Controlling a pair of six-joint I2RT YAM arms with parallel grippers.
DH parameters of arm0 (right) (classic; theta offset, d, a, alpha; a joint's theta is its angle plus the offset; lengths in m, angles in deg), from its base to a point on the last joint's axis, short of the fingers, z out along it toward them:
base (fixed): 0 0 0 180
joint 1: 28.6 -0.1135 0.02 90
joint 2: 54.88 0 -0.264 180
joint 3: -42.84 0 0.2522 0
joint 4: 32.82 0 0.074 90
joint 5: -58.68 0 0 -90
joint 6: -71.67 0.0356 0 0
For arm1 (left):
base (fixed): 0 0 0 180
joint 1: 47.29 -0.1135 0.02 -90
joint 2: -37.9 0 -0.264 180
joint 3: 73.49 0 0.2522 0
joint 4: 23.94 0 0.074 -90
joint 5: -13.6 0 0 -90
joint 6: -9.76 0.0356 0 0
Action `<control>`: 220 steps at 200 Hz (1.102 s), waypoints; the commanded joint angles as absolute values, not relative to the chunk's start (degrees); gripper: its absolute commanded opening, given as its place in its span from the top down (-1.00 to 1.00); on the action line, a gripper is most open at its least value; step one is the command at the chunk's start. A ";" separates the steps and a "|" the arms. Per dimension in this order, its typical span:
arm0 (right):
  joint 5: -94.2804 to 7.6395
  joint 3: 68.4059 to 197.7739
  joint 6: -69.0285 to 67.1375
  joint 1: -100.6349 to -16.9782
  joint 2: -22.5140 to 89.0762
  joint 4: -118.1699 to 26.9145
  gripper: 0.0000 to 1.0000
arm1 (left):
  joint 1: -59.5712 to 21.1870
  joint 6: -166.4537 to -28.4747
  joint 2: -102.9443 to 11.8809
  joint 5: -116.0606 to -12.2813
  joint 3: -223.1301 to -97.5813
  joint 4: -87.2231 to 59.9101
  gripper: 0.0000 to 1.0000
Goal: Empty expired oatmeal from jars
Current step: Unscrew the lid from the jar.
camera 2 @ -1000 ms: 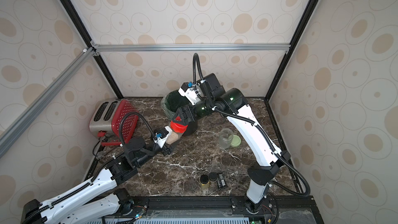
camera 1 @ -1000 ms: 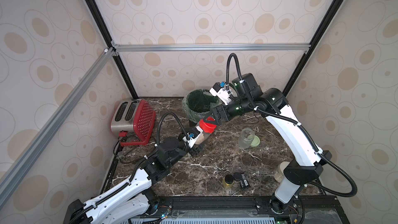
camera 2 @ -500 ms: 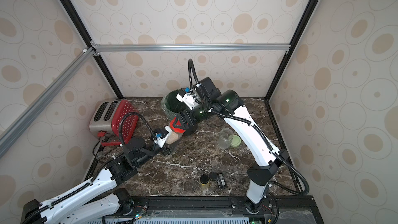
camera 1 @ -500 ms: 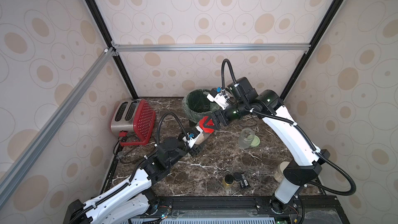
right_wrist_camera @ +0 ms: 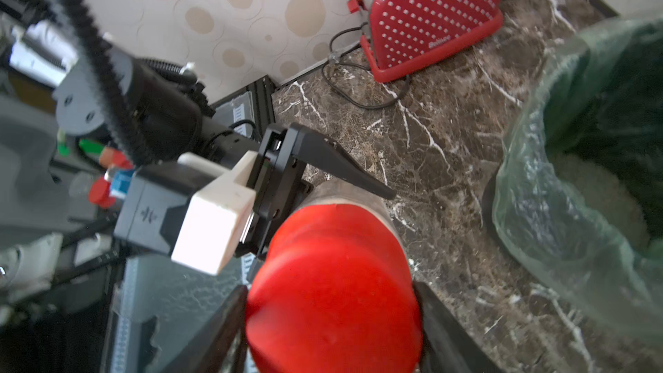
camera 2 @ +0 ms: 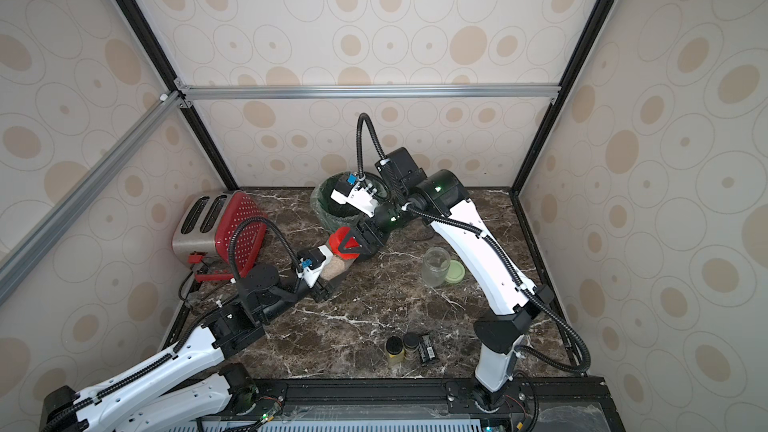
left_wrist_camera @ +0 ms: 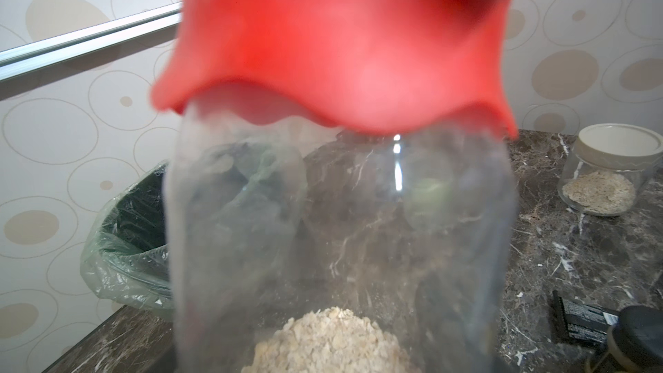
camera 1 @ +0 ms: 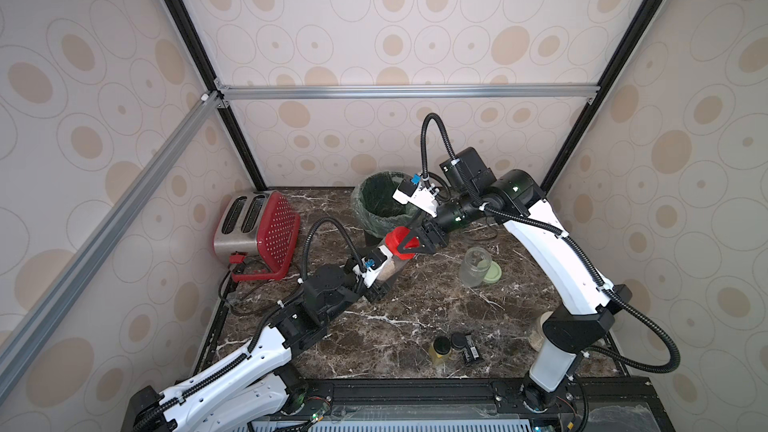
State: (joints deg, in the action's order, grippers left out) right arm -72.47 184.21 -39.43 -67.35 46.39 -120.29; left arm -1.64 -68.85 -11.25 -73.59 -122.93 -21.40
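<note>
Left wrist view: filled by the red-lidded jar (left_wrist_camera: 341,227), clear-walled, with a low heap of oatmeal (left_wrist_camera: 330,339) at its bottom and the red lid (left_wrist_camera: 333,41) on. In both top views, tilted and seemingly lifted clear of the bench (camera 1: 374,326), left of centre and just near of the lined bin (camera 1: 363,214). Clenched round the clear body by the left gripper (camera 1: 382,278), and met from the far side by the right gripper (camera 1: 400,243), jaws grasping the red lid with one finger pressed to each flank in the right wrist view. Probably light, being mostly empty, but stiff, smooth and likely slippery; glass or hard plastic, cannot tell which. Best held low on the body, and taken square across the lid's rim for twisting. Looks set for unscrewing. Oatmeal loose and dry-looking, so likely to pour freely once over the bin, and to scatter if tipped early. To the right, an empty jar (camera 1: 473,270) with its pale green lid (camera 1: 493,274) off beside it. At near right, a beige-lidded jar (left_wrist_camera: 606,170), part full.
</note>
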 commanded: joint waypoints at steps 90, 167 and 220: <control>-67.73 193.54 -19.78 -63.36 48.76 -116.34 -0.98 | -1.50 -67.76 -11.55 -76.22 -123.71 -25.00 0.21; -57.18 193.10 -7.34 -68.45 47.58 -120.19 -0.98 | -1.50 -67.50 -13.24 -76.07 -123.77 -26.83 0.21; -56.08 193.83 -8.08 -70.44 49.57 -122.30 -0.98 | -1.50 -67.24 -12.04 -76.05 -124.08 -25.47 0.21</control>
